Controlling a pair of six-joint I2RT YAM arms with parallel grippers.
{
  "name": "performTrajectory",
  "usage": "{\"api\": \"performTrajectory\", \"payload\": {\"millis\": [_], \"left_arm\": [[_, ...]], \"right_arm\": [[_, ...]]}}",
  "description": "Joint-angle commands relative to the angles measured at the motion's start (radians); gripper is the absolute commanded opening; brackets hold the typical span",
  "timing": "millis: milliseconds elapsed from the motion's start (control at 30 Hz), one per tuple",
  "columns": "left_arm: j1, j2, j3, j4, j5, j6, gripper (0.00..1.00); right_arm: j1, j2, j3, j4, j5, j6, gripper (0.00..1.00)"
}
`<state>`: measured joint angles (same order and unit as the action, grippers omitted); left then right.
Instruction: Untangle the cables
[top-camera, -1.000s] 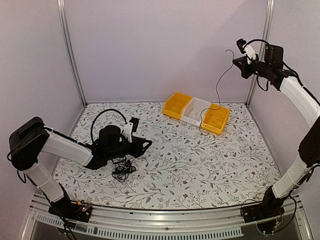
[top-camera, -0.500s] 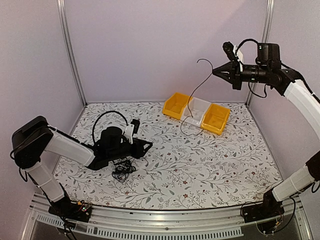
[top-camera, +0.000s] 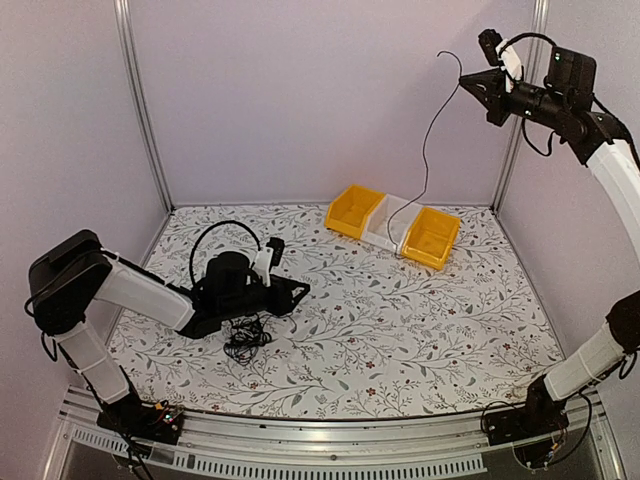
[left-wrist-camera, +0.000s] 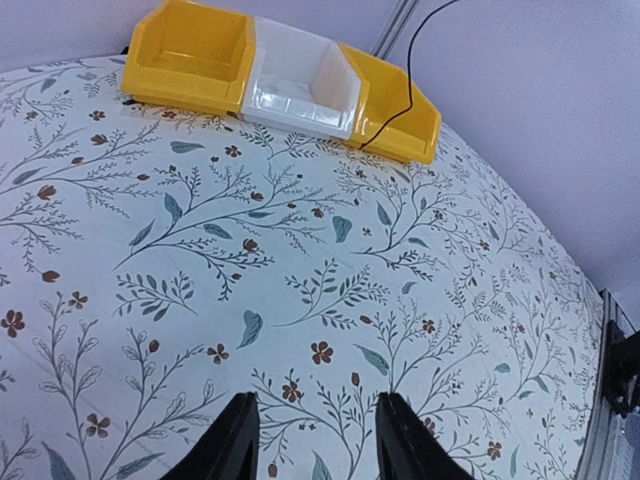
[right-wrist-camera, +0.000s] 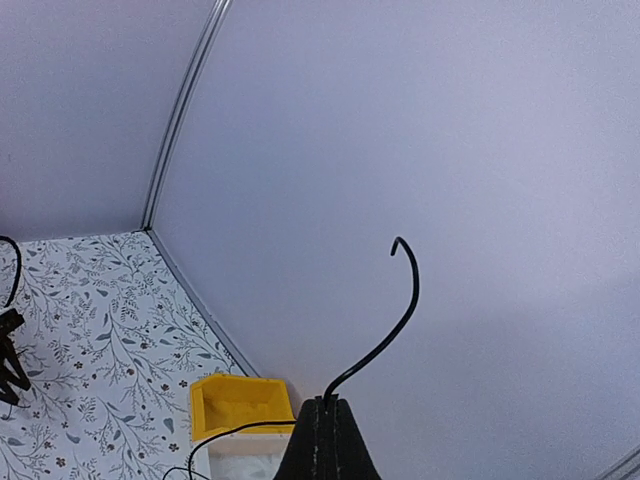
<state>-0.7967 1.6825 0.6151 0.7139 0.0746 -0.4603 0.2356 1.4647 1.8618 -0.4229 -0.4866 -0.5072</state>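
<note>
I am holding my right gripper (top-camera: 470, 80) high in the air, near the back right corner post, and its jaws are pressing together on one thin black cable (top-camera: 426, 150). In the right wrist view the right gripper (right-wrist-camera: 322, 432) is showing no gap at all, and the thin black cable (right-wrist-camera: 396, 318) is coming out of the tips and curling up into a small hook. The long part of this cable is hanging down towards the row of three bins at the back of the table (top-camera: 400, 330). Its lower end is hanging at the front of the right yellow bin (top-camera: 432, 236), close to the white bin (top-camera: 390, 222); I cannot tell if it is touching the cloth. The left yellow bin (top-camera: 355, 210) is standing on the other side of the white one.

My left gripper (top-camera: 295, 292) is staying low over the flowered cloth, pointing to the bins. In the left wrist view its two fingers (left-wrist-camera: 238, 445) are standing apart and only the cloth is showing between them. The clump of cables (top-camera: 245, 338) is lying on the table just beside my left wrist, on the near side, outside the jaws.
</note>
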Motion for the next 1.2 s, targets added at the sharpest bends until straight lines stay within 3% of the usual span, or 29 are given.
{"api": "performTrajectory", "payload": {"millis": [0, 333, 467, 667, 833, 1167], "left_arm": [[-0.014, -0.029, -0.001, -0.003, -0.010, 0.012, 0.39], [-0.014, -0.013, 0.006, 0.004, -0.001, 0.003, 0.39], [-0.014, -0.004, 0.010, 0.004, 0.008, -0.002, 0.39], [-0.015, 0.004, 0.002, 0.004, 0.004, -0.005, 0.39], [-0.015, 0.017, 0.013, -0.006, 0.012, -0.002, 0.39], [-0.017, 0.048, 0.054, -0.014, 0.031, -0.005, 0.39]], "right_arm": [[-0.014, 0.014, 0.086, 0.041, 0.035, 0.051, 0.00], [-0.018, 0.027, 0.233, 0.010, -0.062, 0.131, 0.00], [-0.017, 0.015, 0.140, -0.005, -0.157, 0.122, 0.00], [0.008, -0.046, -0.126, -0.040, -0.328, 0.100, 0.00], [0.027, -0.092, -0.183, -0.047, -0.331, 0.079, 0.00], [0.025, -0.073, -0.047, -0.052, -0.206, 0.068, 0.00]]}}
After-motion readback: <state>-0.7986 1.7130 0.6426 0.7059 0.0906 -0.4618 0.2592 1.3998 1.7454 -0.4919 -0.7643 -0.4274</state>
